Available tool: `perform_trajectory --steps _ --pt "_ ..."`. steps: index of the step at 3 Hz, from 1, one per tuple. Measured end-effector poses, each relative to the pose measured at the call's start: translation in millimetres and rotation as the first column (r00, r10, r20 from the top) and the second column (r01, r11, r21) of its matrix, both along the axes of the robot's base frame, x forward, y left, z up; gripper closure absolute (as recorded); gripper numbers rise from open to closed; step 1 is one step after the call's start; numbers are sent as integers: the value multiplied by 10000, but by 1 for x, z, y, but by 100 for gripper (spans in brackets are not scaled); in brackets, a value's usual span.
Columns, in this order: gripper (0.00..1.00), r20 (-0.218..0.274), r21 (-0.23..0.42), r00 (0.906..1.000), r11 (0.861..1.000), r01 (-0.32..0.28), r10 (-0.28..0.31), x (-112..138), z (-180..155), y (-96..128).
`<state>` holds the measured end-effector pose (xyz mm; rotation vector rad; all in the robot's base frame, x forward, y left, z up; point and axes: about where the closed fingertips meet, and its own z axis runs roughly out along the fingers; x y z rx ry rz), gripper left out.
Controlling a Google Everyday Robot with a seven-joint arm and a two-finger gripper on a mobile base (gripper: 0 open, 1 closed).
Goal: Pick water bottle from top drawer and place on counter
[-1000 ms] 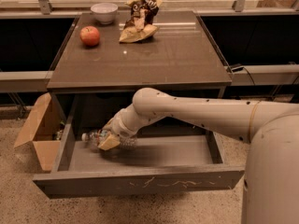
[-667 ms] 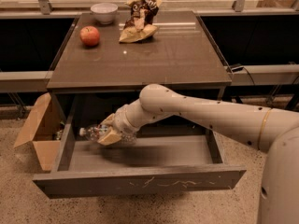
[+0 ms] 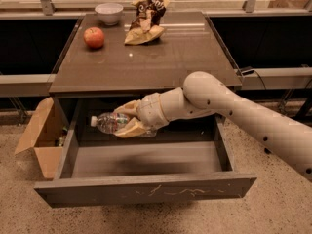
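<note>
I see my pincer [image 3: 126,118] clamped on the water bottle [image 3: 108,122], one finger above it and one below, opened only as wide as the bottle's body. The bottle lies level, white cap pointing left, held above the floor of the open top drawer [image 3: 146,189], on its left side, just below the worktop's [image 3: 161,62] near edge. An apple [image 3: 94,37] sits far left on the worktop.

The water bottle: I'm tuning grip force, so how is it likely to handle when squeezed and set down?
The water bottle, held sideways by the gripper over the top drawer, looks thin and clear, so it probably dents under a firm squeeze. Round-bodied, it would likely roll if laid flat on the counter.
</note>
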<state>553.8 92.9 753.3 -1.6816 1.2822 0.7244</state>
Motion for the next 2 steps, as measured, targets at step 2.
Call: perform_trajectory --steps 2 --pt "100 880 -106 9959 9998 -182 190 -15 47 1"
